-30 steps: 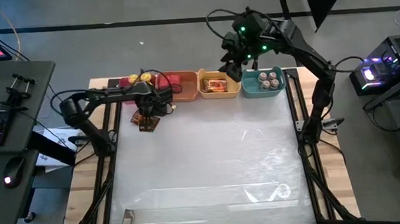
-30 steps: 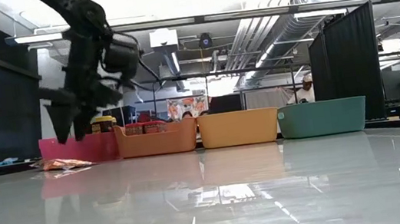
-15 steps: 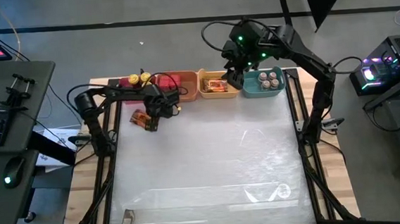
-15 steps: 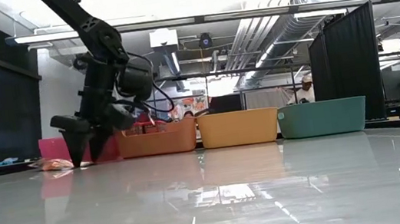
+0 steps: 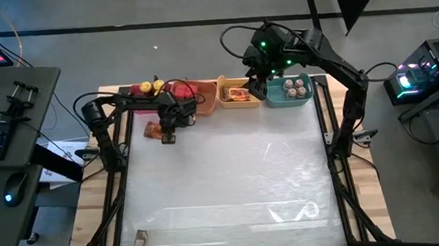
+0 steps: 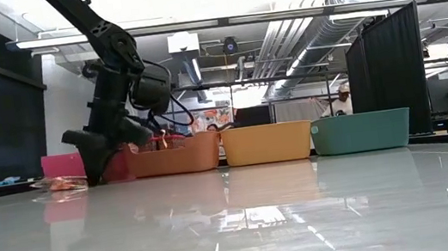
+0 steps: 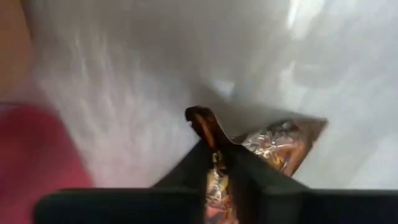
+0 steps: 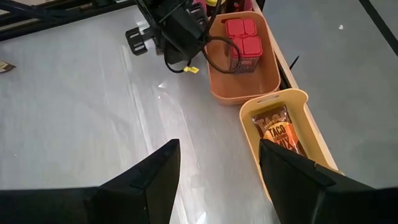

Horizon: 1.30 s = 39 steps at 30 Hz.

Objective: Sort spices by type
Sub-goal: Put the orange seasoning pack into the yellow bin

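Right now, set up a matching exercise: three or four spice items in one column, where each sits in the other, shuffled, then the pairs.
Things:
1. small red boxes
2. flat orange-brown taco foil packet
3. grey-brown-lidded little jars
4. crinkled foil packet

Places:
A. teal plastic bin
B. on the table, pinched by the left gripper
C. orange plastic bin
D. yellow plastic bin

Pairs: 1-C, 2-D, 3-A, 4-B

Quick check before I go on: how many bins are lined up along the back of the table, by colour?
Pink bin: 1
Orange bin: 1
Yellow bin: 1
Teal bin: 1
Total: 4 bins
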Motion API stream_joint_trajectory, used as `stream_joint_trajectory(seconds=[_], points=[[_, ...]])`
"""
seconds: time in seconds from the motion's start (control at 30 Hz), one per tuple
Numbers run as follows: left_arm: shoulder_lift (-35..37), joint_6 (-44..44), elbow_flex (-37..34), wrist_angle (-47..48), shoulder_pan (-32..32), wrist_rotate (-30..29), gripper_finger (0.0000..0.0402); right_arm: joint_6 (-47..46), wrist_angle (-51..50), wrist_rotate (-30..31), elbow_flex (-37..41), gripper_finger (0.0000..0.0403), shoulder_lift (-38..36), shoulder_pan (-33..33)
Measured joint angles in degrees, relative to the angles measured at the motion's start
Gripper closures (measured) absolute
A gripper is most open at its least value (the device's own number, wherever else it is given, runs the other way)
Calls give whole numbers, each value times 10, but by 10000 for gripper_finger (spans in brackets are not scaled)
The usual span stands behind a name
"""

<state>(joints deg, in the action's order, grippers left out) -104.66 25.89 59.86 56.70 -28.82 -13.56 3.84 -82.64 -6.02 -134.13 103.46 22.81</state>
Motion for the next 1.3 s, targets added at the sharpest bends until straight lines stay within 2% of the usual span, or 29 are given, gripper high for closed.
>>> stream_joint_trajectory(seconds=[0.07,0.17,0.27,0.63,0.8,0.9,1.0,1.1,1.2,1.3], points=[[11,-27,-1,1,-1,32,386,0,0,0,0,191,0,0],[35,-43,-2,4,3,62,386,0,1,0,0,191,0,0],[63,-44,-2,4,5,62,397,0,1,0,0,191,0,0],[192,-37,-1,3,6,65,401,1,-1,1,0,191,0,0],[276,-69,-1,-12,34,192,401,9,-55,15,0,191,-21,0],[306,-94,0,-86,72,206,401,-12,-62,42,0,191,-41,0],[305,-114,0,-235,105,205,401,-32,-61,74,0,191,-58,0],[267,-115,11,-391,119,204,401,-56,-61,119,0,191,-74,0],[194,-94,71,-428,108,182,401,-80,-62,159,0,191,-85,0],[104,-65,162,-394,92,173,401,-91,-63,178,0,191,-91,0]])
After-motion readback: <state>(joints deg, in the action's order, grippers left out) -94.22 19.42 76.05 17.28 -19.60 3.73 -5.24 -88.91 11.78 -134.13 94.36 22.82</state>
